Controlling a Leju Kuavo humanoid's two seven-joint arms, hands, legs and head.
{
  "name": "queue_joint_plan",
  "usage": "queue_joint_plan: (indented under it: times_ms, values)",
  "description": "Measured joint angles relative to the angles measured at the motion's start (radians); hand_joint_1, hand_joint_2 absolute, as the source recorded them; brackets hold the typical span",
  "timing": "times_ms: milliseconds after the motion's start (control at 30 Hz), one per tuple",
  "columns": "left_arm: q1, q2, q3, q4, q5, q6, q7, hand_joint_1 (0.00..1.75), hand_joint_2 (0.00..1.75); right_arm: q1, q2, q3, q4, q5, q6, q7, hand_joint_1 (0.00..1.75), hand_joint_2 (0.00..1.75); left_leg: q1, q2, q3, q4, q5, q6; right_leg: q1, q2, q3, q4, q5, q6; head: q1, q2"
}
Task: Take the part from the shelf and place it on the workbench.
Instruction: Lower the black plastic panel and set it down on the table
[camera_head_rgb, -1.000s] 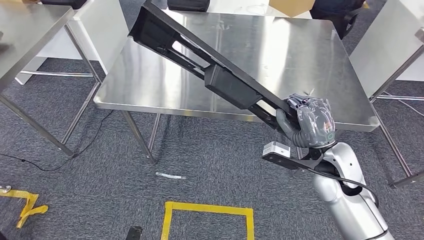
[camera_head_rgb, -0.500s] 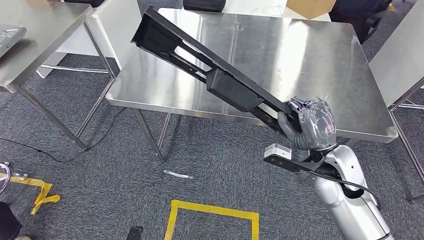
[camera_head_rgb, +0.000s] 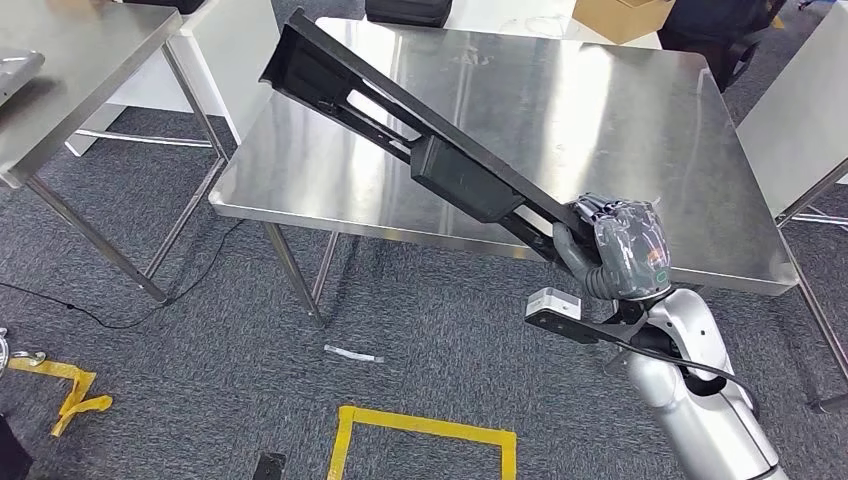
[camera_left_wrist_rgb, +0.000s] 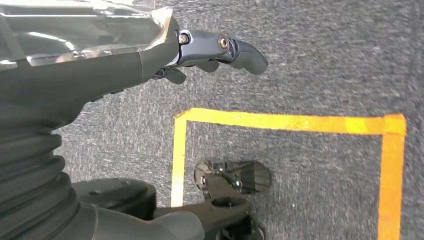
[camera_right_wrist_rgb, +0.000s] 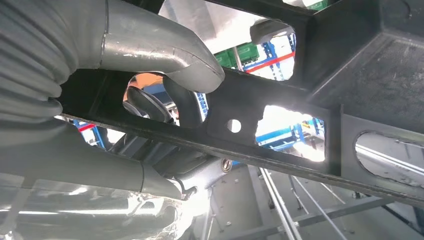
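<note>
The part (camera_head_rgb: 440, 160) is a long black plastic frame with cut-outs and a boxy block near its middle. My right hand (camera_head_rgb: 612, 245) grips its near end, just in front of the steel workbench (camera_head_rgb: 600, 110). From there the part slants up and away over the bench, its far end above the bench's far left corner. In the right wrist view the thumb (camera_right_wrist_rgb: 165, 52) wraps over the black frame (camera_right_wrist_rgb: 280, 115). My left hand (camera_left_wrist_rgb: 150, 50) hangs above the carpet, its fingers (camera_left_wrist_rgb: 235, 50) extended and holding nothing.
A second steel table (camera_head_rgb: 70, 60) stands at the left, and another table edge (camera_head_rgb: 800, 110) at the right. Yellow tape (camera_head_rgb: 425, 425) marks a square on the grey carpet below. A cardboard box (camera_head_rgb: 620, 15) sits beyond the bench.
The whole view has shifted slightly as the camera moved, bringing the workbench a little further right. My right hand keeps its grip on the part at much the same slant.
</note>
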Motion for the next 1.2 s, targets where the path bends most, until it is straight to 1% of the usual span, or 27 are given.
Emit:
queue_joint_plan:
  times_ms: [67,100,167,200,233,267,300,333,367,400,433,467,567,600,633,700,733,767,800,867,900,933,1033,1067,1100,1133,1200]
  values:
    - [0.0,0.0,0.0,0.0,0.001,-0.001,-0.001,0.0,1.75,0.0,-0.003,0.0,0.0,0.0,0.0,-0.001,1.69,1.75,0.001,-0.003,0.007,-0.008,0.001,0.012,-0.002,-0.001,-0.014,0.025,-0.014,0.006,0.0,0.0]
    - [-0.001,0.0,0.0,0.0,0.001,-0.002,-0.001,0.0,1.75,-0.001,-0.006,-0.001,0.0,0.0,0.0,-0.001,1.69,1.75,0.003,-0.003,0.011,-0.012,0.001,0.018,-0.001,0.0,-0.036,0.067,-0.031,0.005,0.002,0.0]
    - [-0.001,-0.001,0.0,0.0,0.001,-0.004,-0.002,0.0,1.75,0.001,-0.01,-0.001,0.001,0.0,0.0,-0.001,1.69,1.75,0.003,-0.004,0.015,-0.013,-0.004,0.026,-0.002,0.002,-0.113,0.202,-0.074,0.0,0.004,0.0]
    - [-0.001,-0.001,0.0,0.0,0.001,-0.004,-0.002,0.0,1.75,0.003,-0.011,-0.001,0.001,0.0,0.0,-0.001,1.69,1.75,0.003,-0.005,0.018,-0.013,-0.006,0.028,-0.003,0.002,-0.152,0.263,-0.087,0.001,0.004,0.0]
    - [0.0,-0.001,0.0,0.0,0.001,-0.004,-0.002,0.0,1.75,0.005,-0.012,-0.001,0.002,0.0,0.0,-0.001,1.69,1.75,0.003,-0.006,0.021,-0.013,-0.009,0.029,-0.003,0.002,-0.178,0.294,-0.087,0.005,0.004,0.0]
    - [0.0,-0.001,0.0,0.0,0.001,-0.005,-0.002,0.0,1.75,0.007,-0.012,-0.001,0.003,0.001,0.0,-0.001,1.69,1.75,0.003,-0.008,0.026,-0.013,-0.013,0.028,-0.004,0.002,-0.182,0.282,-0.069,0.013,0.004,0.0]
    - [0.0,-0.002,0.0,0.0,0.001,-0.005,-0.002,0.0,1.75,0.007,-0.013,-0.001,0.003,0.001,0.0,-0.001,1.69,1.75,0.004,-0.01,0.033,-0.012,-0.018,0.026,-0.006,0.002,-0.164,0.229,-0.036,0.023,0.004,0.0]
    - [0.0,-0.002,0.0,0.0,0.001,-0.005,-0.002,0.0,1.75,0.007,-0.014,-0.001,0.004,0.001,0.0,-0.001,1.69,1.75,0.004,-0.012,0.041,-0.012,-0.024,0.022,-0.008,0.002,-0.133,0.154,0.002,0.033,0.005,0.0]
    - [0.0,-0.002,0.0,0.0,0.001,-0.006,-0.002,0.0,1.75,0.006,-0.014,-0.001,0.004,0.0,0.0,-0.001,1.69,1.75,0.002,-0.014,0.046,-0.011,-0.03,0.017,-0.008,0.002,-0.101,0.084,0.032,0.036,0.007,0.0]
    - [0.0,-0.003,0.0,0.0,0.001,-0.006,-0.002,0.0,1.75,0.006,-0.015,-0.001,0.004,0.0,0.0,-0.001,1.69,1.75,-0.001,-0.016,0.05,-0.01,-0.036,0.012,-0.008,0.003,-0.077,0.034,0.051,0.033,0.007,0.0]
    - [0.0,-0.002,0.0,0.0,0.001,-0.006,-0.002,0.0,1.75,0.005,-0.015,-0.001,0.004,0.0,0.0,-0.001,1.69,1.75,-0.003,-0.017,0.051,-0.01,-0.04,0.007,-0.007,0.003,-0.065,0.009,0.058,0.026,0.008,0.0]
    - [0.0,-0.002,0.0,0.0,0.001,-0.006,-0.002,0.0,1.75,0.005,-0.015,-0.001,0.004,0.0,0.0,-0.001,1.69,1.75,-0.004,-0.017,0.053,-0.011,-0.043,0.003,-0.004,0.004,-0.062,0.004,0.056,0.016,0.007,0.0]
    - [-0.001,-0.002,0.0,0.0,0.002,-0.005,-0.003,0.0,1.75,0.005,-0.016,-0.001,0.004,0.002,0.0,-0.001,1.69,1.75,0.001,-0.013,0.054,-0.001,-0.058,-0.01,-0.009,0.004,-0.051,0.002,0.05,-0.009,0.005,0.0]
    - [-0.001,-0.002,0.0,-0.001,0.002,-0.005,-0.003,0.0,1.75,0.004,-0.016,-0.001,0.004,0.002,0.0,-0.001,1.69,1.75,0.003,-0.011,0.04,0.031,-0.073,-0.016,-0.012,0.004,-0.043,0.001,0.046,-0.017,0.003,0.0]
    - [-0.001,-0.002,0.0,-0.001,0.002,-0.004,-0.004,0.0,1.75,0.004,-0.015,-0.001,0.004,0.002,0.0,-0.001,1.69,1.75,0.004,-0.009,0.012,0.085,-0.094,-0.021,-0.013,0.003,-0.036,0.0,0.042,-0.025,0.001,0.0]
    - [0.001,-0.003,0.0,-0.001,0.002,-0.004,-0.004,0.0,1.75,0.004,-0.014,0.0,0.004,0.003,0.0,-0.001,1.69,1.75,0.006,-0.005,-0.073,0.222,-0.137,-0.027,-0.009,0.003,-0.025,0.0,0.032,-0.038,-0.001,0.0]
    - [0.003,-0.003,0.0,-0.001,0.002,-0.004,-0.004,0.0,1.75,0.004,-0.013,0.001,0.004,0.003,0.0,-0.001,1.69,1.75,0.006,-0.003,-0.108,0.266,-0.141,-0.027,-0.008,0.003,-0.02,0.0,0.027,-0.04,0.0,0.0]
    - [0.004,-0.002,0.0,-0.001,0.002,-0.004,-0.004,0.0,1.75,0.004,-0.013,0.001,0.004,0.003,0.0,-0.001,1.69,1.75,0.006,-0.003,-0.126,0.275,-0.127,-0.026,-0.007,0.003,-0.015,0.0,0.022,-0.041,-0.001,0.0]
    - [0.004,-0.002,0.0,-0.001,0.002,-0.004,-0.004,0.0,1.75,0.005,-0.012,0.001,0.005,0.003,0.0,-0.001,1.69,1.75,0.006,-0.002,-0.124,0.248,-0.096,-0.024,-0.006,0.004,-0.008,0.0,0.017,-0.04,-0.001,0.0]
    - [0.004,0.0,0.0,-0.001,0.002,-0.005,-0.004,0.0,1.75,0.004,-0.012,0.002,0.006,0.003,0.0,-0.001,1.69,1.75,0.005,-0.001,-0.077,0.121,-0.012,-0.015,-0.005,0.005,0.008,0.0,0.004,-0.035,-0.001,0.0]
    - [0.004,0.0,0.0,-0.001,0.002,-0.005,-0.004,0.0,1.75,0.004,-0.012,0.002,0.006,0.003,0.0,-0.001,1.69,1.75,0.004,-0.001,-0.049,0.06,0.012,-0.011,-0.001,0.005,0.013,0.001,-0.003,-0.03,0.0,0.0]
    - [0.003,0.0,0.0,-0.001,0.003,-0.005,-0.004,0.0,1.75,0.003,-0.012,0.002,0.007,0.003,0.0,-0.001,1.69,1.75,0.002,0.0,-0.03,0.02,0.024,-0.007,0.001,0.006,0.016,0.001,-0.008,-0.025,0.001,0.0]
    - [0.004,0.001,0.0,-0.001,0.004,-0.005,-0.004,0.0,1.75,0.003,-0.012,0.002,0.009,0.003,0.0,-0.002,1.69,1.75,-0.003,-0.002,-0.012,-0.008,0.018,0.007,0.003,0.004,0.018,-0.005,-0.017,-0.009,0.001,0.0]
    - [0.005,0.001,0.0,-0.001,0.004,-0.005,-0.004,0.0,1.75,0.002,-0.012,0.002,0.009,0.003,0.0,-0.002,1.69,1.75,-0.003,-0.003,-0.006,-0.015,0.017,0.013,0.003,0.003,0.015,0.002,-0.022,-0.004,0.001,0.0]
    - [0.004,0.001,0.0,-0.001,0.004,-0.005,-0.004,0.0,1.75,0.002,-0.013,0.002,0.009,0.003,0.0,-0.003,1.69,1.75,-0.001,-0.004,0.002,-0.022,0.017,0.019,0.002,0.003,0.003,0.025,-0.032,-0.002,0.003,0.0]
    - [0.003,0.0,0.0,-0.001,0.004,-0.005,-0.004,0.0,1.75,0.001,-0.013,0.002,0.009,0.002,-0.001,-0.003,1.69,1.75,0.001,-0.004,0.009,-0.027,0.016,0.025,0.002,0.003,-0.022,0.07,-0.046,-0.001,0.004,0.0]
    - [0.003,0.0,0.0,-0.001,0.004,-0.008,-0.004,0.0,1.75,0.003,-0.013,0.002,0.012,0.002,-0.001,-0.004,1.69,1.75,0.0,-0.004,0.017,-0.028,0.008,0.033,0.001,0.003,-0.104,0.201,-0.079,-0.002,0.005,0.0]
